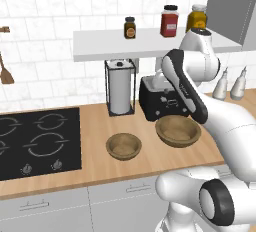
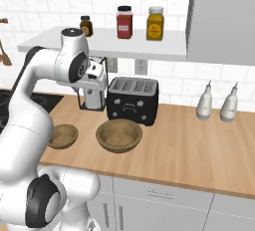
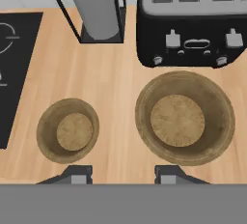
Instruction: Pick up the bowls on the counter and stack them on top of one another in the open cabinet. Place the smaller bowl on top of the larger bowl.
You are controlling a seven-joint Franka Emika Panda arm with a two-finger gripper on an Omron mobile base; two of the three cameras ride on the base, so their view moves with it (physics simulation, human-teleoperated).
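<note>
- The two-finger gripper (image 3: 124, 174) hangs above the light-wood desk (image 3: 120, 88); its jaws stand wide apart, holding nothing and touching nothing.
- In the hand view the two dark fingertips (image 3: 77, 174) show at the bottom, one just below each of the two bowls.
- The smaller bowl (image 3: 68, 130), a round light tan wooden one, sits upright on the desk with its mouth facing up, just beside the black four-ring hob (image 3: 14, 59). Being round, it has no long axis.
- The larger bowl (image 3: 185, 118), a wider, darker brown wooden bowl with a thick rim, also stands upright, mouth up, right in front of the black toaster (image 3: 193, 22) and very near it.
- The bowls lie side by side, near each other but apart: (image 1: 123, 146) and (image 1: 178, 130) in the left base view, (image 2: 63, 136) and (image 2: 119, 135) in the right.
- Behind the smaller bowl stands a grey roll in a black wire holder (image 1: 120, 88).
- The long flat white wall shelf (image 1: 115, 45) carries three jars: a small dark one (image 1: 130, 27), a red one (image 1: 169, 21) and a yellow one (image 2: 155, 23).
- Two pale bottles (image 2: 216, 103) stand on the desk to the right of the toaster.
</note>
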